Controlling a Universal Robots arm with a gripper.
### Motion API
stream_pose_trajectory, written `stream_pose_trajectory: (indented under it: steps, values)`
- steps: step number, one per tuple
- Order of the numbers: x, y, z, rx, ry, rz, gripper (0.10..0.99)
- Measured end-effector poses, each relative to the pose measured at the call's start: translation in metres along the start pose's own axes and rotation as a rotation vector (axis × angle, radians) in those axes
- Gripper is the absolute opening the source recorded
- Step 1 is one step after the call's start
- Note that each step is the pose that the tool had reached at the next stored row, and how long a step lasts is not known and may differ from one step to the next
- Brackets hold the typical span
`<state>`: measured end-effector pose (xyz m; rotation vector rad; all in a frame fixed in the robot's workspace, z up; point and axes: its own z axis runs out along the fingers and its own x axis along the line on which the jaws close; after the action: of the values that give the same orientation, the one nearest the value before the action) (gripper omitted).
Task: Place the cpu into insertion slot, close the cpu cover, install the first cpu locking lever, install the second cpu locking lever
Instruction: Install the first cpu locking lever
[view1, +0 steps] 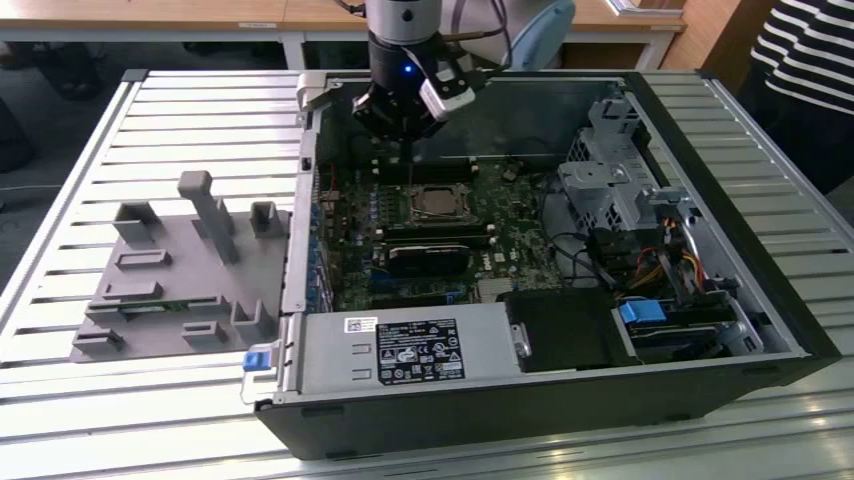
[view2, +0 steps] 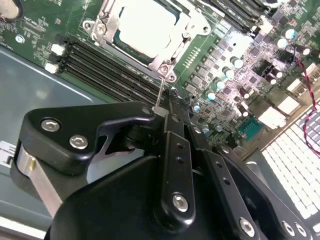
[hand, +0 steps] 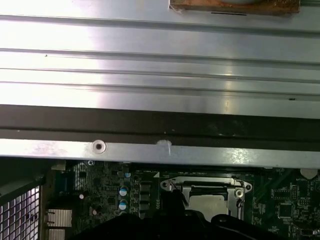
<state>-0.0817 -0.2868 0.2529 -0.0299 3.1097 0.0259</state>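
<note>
The gripper (view2: 161, 112) is clenched on the free end of a thin wire lever (view2: 159, 95), its black fingertips (view2: 145, 111) pressed together around it. The lever runs from the fingertips to the near corner of the cover (view2: 159, 61). The cover lies flat over the slot (view2: 127, 47), and the cpu (view2: 145, 25) sits inside, its pale metal top showing through the cover's window, just past the gripper. Long black memory slots (view2: 110, 67) run beside the cover.

In the exterior view the gripper (view1: 400, 138) hangs inside the open case (view1: 534, 420), close above the board (view1: 527, 215) and just behind the cpu. The case rests on a slatted table (view1: 80, 420), with a grey fixture (view1: 160, 280) to the exterior view's left. A person in a striped top (view1: 807, 60) stands beyond the table.
</note>
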Motion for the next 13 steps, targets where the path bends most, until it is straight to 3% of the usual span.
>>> stream_pose_trajectory:
  steps: [9, 10, 13]
  values:
    - [-0.0196, -0.0004, 0.0028, -0.002, 0.0018, 0.0, 0.106]
    - [-0.0209, -0.0005, 0.0031, -0.008, 0.0018, 0.0, 0.106]
    - [-0.0222, -0.0005, 0.004, -0.053, 0.0008, 0.002, 0.106]
